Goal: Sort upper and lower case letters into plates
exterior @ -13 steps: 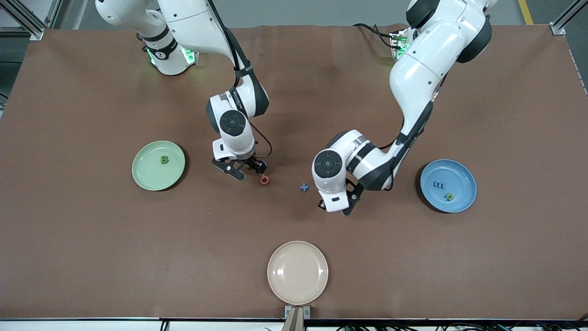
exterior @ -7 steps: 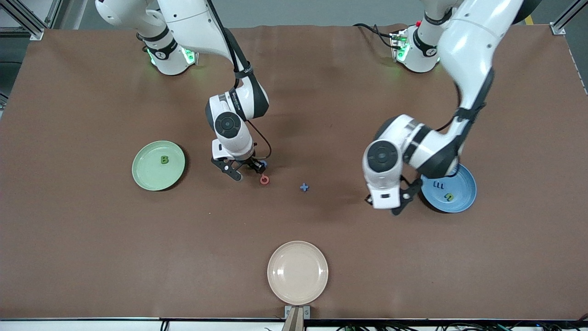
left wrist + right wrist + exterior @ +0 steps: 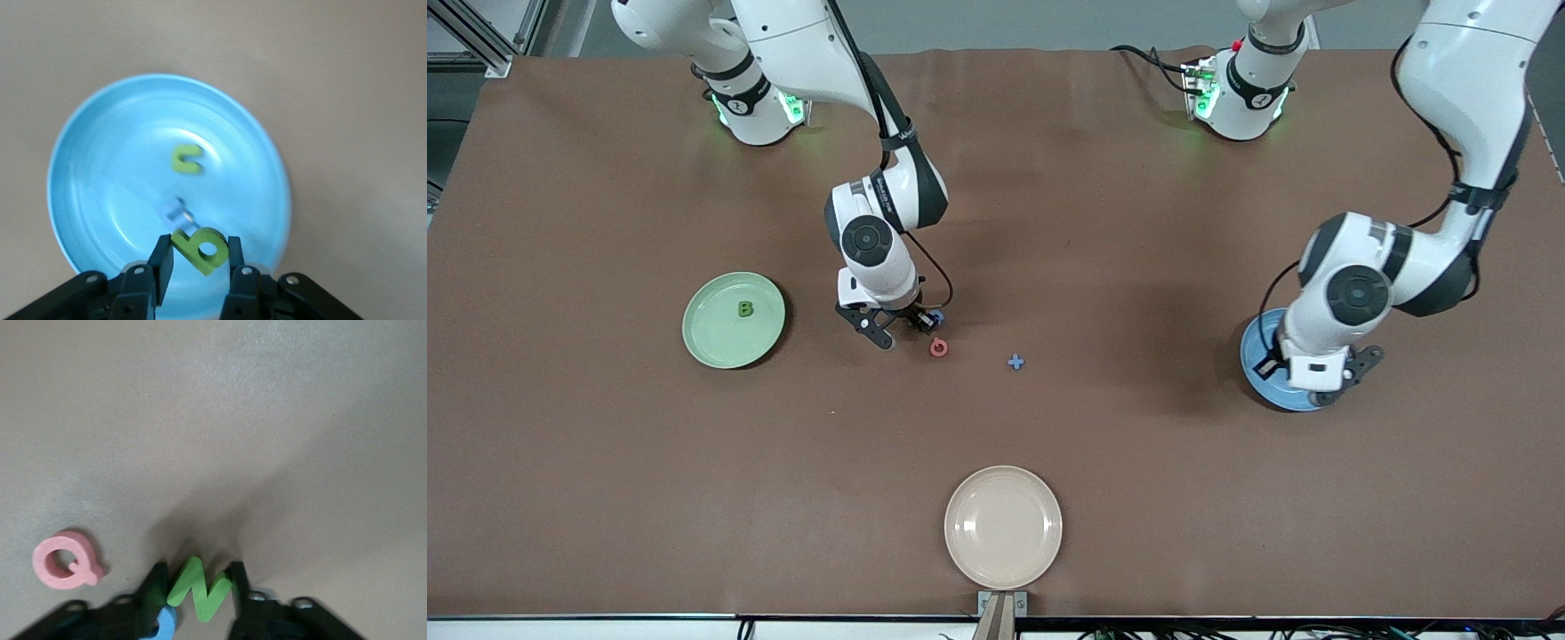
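Got the left gripper [image 3: 200, 257] pinched tight on a green lowercase letter [image 3: 200, 248], hanging right over the blue plate [image 3: 1254, 356] out at 3 o'clock on the table. Already got a yellow-green n [image 3: 185, 160] in that plate, plus a small blue piece [image 3: 177, 215] too blurry to read. Over at the right gripper [image 3: 197, 587], looks clamped on a green N [image 3: 199, 590] down at table level near the middle, with a blue letter [image 3: 163, 623] touching or just beside it, can't tell which. Next out, a pink Q [image 3: 938, 348] close by at roughly 5 o'clock from that gripper, then a blue plus-shaped piece [image 3: 1015, 362] near it, toward 3 o'clock. Only one B [image 3: 744, 309] sitting in the green plate [image 3: 694, 342] at 9 o'clock. Nothing in the beige plate [image 3: 960, 533] at 6 o'clock. So roughly halfway by my guess: two in hand, still three loose on the table.
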`<state>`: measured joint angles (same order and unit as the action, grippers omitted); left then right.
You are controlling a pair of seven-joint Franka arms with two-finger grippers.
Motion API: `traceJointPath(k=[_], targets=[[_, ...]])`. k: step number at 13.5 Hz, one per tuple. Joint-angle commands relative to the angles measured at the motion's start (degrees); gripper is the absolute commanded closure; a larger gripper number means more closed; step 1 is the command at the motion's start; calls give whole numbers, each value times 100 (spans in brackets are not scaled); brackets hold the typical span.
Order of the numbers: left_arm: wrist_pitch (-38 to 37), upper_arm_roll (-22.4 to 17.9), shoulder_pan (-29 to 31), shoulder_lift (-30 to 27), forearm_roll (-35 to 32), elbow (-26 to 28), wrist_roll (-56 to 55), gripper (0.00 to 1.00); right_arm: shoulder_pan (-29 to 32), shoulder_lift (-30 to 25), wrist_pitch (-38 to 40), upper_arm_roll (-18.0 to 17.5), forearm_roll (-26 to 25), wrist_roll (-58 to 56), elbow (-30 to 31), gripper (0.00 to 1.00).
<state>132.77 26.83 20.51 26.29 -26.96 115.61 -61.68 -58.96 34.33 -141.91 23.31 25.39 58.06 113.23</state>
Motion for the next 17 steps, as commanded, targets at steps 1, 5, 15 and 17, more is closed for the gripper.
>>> traceJointPath(k=[1,5,15,17], targets=[[276,104,164,-46,-64,322,51,49,-45,39,-38,7,98,56,85,79],[170,435,94,-107,23,147,-185,1,-45,-5,5,16,98,57,85,98],[-269,853,-2707,1904,33,-2707,-3656,1,-10,-935,1095,990,-16,-1644,330,100],[-654,282,-3489,2343,365,-3629,-3737,1,-28,-1164,1095,1498,-25,-2680,681,100]])
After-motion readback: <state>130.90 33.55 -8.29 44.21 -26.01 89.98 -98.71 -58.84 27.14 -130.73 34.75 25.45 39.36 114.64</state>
